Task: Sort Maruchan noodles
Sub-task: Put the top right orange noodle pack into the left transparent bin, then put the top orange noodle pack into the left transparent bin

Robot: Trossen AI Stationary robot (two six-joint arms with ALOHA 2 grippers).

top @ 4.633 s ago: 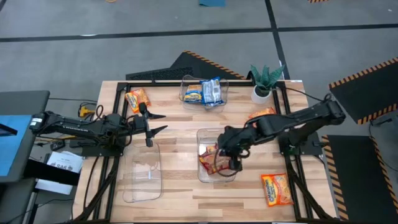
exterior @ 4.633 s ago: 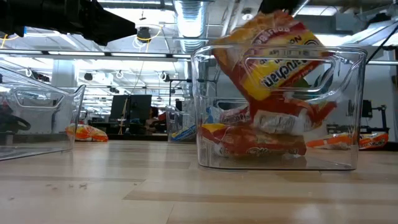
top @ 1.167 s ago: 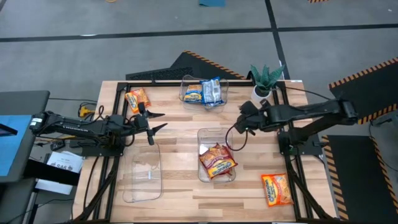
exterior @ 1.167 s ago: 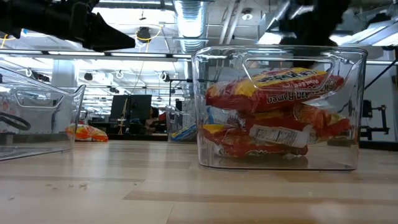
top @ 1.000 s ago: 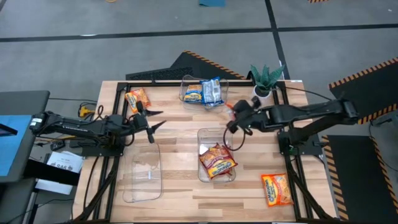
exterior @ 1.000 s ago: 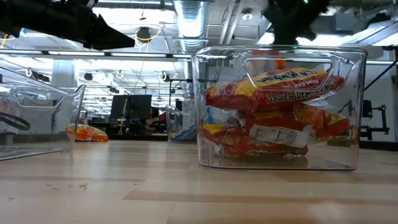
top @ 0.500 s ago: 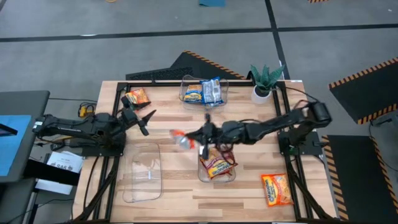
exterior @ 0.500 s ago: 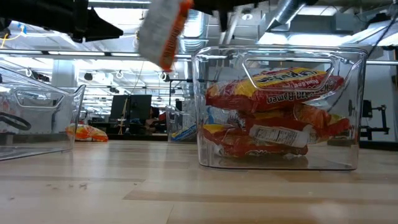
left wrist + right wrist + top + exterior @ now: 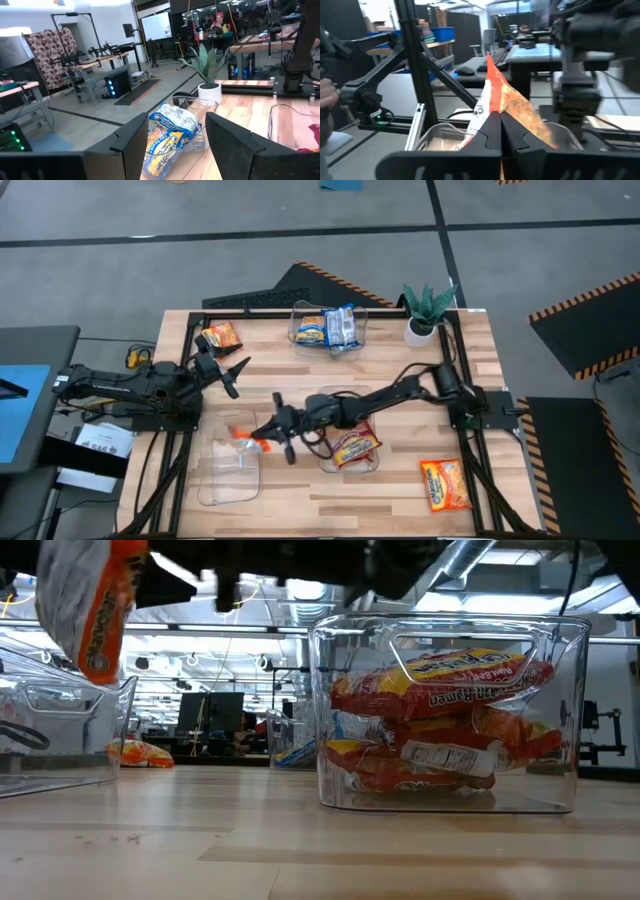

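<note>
My right gripper (image 9: 260, 436) reaches across the table and is shut on an orange Maruchan packet (image 9: 243, 437), held above the clear left bin (image 9: 228, 470). In the low view the packet (image 9: 95, 605) hangs tilted over that bin (image 9: 60, 730). The middle bin (image 9: 348, 442) holds red-brown packets (image 9: 440, 720). The far bin (image 9: 328, 328) holds blue packets (image 9: 172, 132). One orange packet (image 9: 220, 335) lies at the far left and another (image 9: 444, 483) at the near right. My left gripper (image 9: 240, 375) is open and empty, left of the table's middle. My right gripper pinches one end of the orange packet (image 9: 492, 111) between its two shut fingers (image 9: 520, 140). The fingers come roughly level from the table's right. The packet sticks out beyond the fingertips toward the left, tilted, lifted clear above the left bin.
A potted plant (image 9: 427, 310) stands at the far right corner. A black frame (image 9: 190, 380) runs along the table's left and right sides. Bare wood lies between the left and middle bins and along the near edge.
My right gripper has swung from the table's far right toward the left edge, passing over the middle bin, and now stands over the left bin. It has closed on the orange packet, which has travelled with it, clear of the table.
</note>
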